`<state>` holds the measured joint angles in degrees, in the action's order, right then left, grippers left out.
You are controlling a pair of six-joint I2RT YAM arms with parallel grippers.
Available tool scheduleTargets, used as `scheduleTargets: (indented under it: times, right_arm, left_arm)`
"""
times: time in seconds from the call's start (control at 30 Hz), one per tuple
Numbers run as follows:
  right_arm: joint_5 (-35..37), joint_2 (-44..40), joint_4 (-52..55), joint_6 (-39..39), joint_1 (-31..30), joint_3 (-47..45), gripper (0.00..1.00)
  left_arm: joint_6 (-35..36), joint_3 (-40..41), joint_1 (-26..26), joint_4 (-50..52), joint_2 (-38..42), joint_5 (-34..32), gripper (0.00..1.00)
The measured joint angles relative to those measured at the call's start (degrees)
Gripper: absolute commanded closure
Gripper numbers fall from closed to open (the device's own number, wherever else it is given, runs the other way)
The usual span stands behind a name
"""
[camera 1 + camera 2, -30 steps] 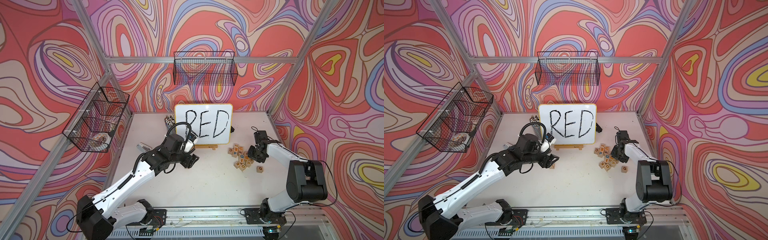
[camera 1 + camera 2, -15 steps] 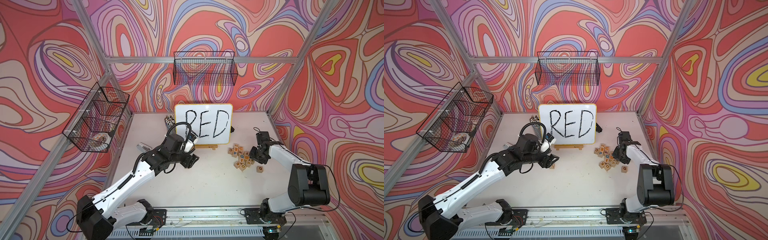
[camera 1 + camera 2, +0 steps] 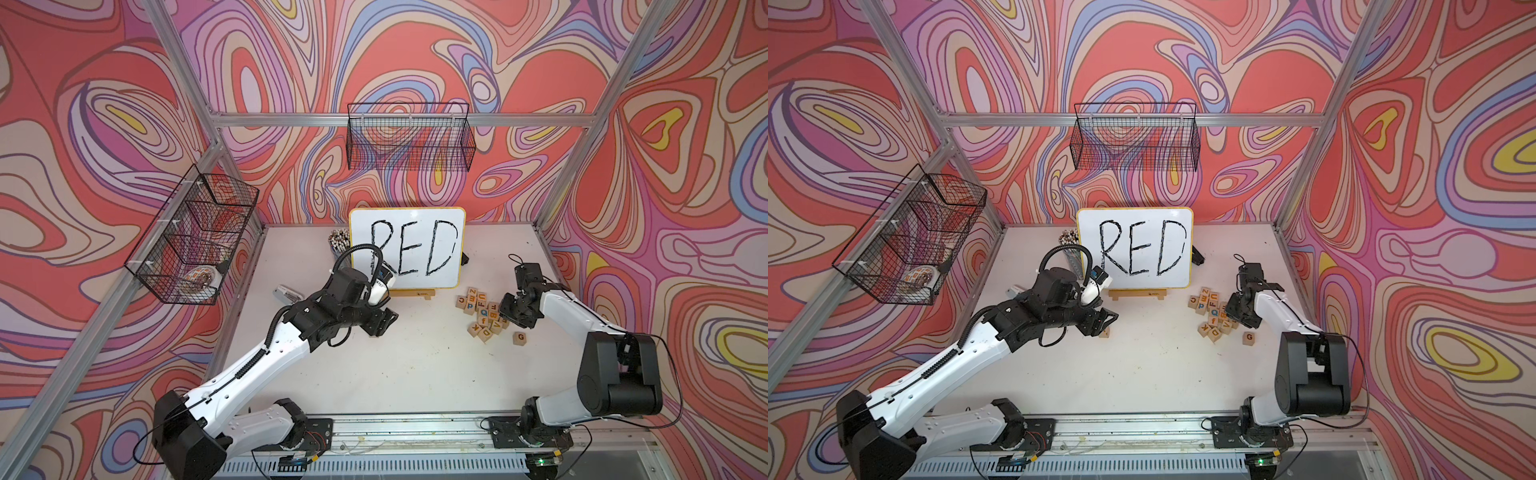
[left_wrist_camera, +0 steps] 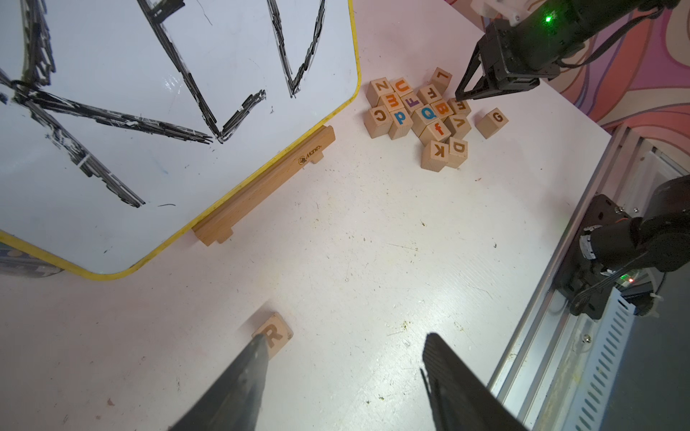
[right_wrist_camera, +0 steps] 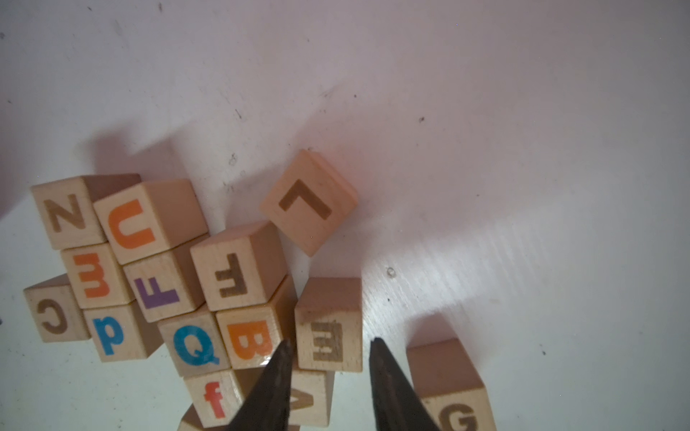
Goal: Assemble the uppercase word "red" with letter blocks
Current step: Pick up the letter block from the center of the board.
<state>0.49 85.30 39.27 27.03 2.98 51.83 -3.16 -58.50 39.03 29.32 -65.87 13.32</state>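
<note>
Since a second ago my right arm has shifted its tool slightly to the right, at the right edge of the block heap, while my left arm has not shifted. On the far left a wire basket (image 3: 191, 241) hangs on the wall. My left tool (image 4: 345, 337) hovers low over the counter (image 3: 415, 374) in front of the whiteboard (image 3: 407, 249), released, its two fingers wide apart. The R block (image 4: 274, 334) lies flat on the counter, letter up, just beside one fingertip and outside the gap, well apart from the rest. Further right the other letter blocks (image 3: 482, 309) sit in a loose heap near the whiteboard's stand. The D block (image 4: 458, 149) lies at the heap's near edge, touching a K cube. The E block (image 5: 328, 336) sits at the heap's right edge against an orange B. My right tool (image 4: 463, 97) stands over it with narrowly parted fingers, one tip on each side of the E and a sliver showing, so not clenched on it. A lone G cube (image 3: 520, 338) rests just beside, apart from the heap.
</note>
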Motion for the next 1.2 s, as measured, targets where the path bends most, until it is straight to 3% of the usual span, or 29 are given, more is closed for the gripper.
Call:
scheduleTargets:
  times: [0.67, 1.2]
  right_arm:
    - [-0.76, 4.02, -1.92, -0.2, 0.0, -0.37, 0.63]
    - [0.5, 3.45, -0.59, -0.13, 0.0, -0.37, 0.8]
  left_arm:
    - [0.02, 0.0, 0.0, 0.0, 0.0, -0.33, 0.31]
    - [0.17, 0.02, 0.02, 0.0, 0.15, -0.96, 0.31]
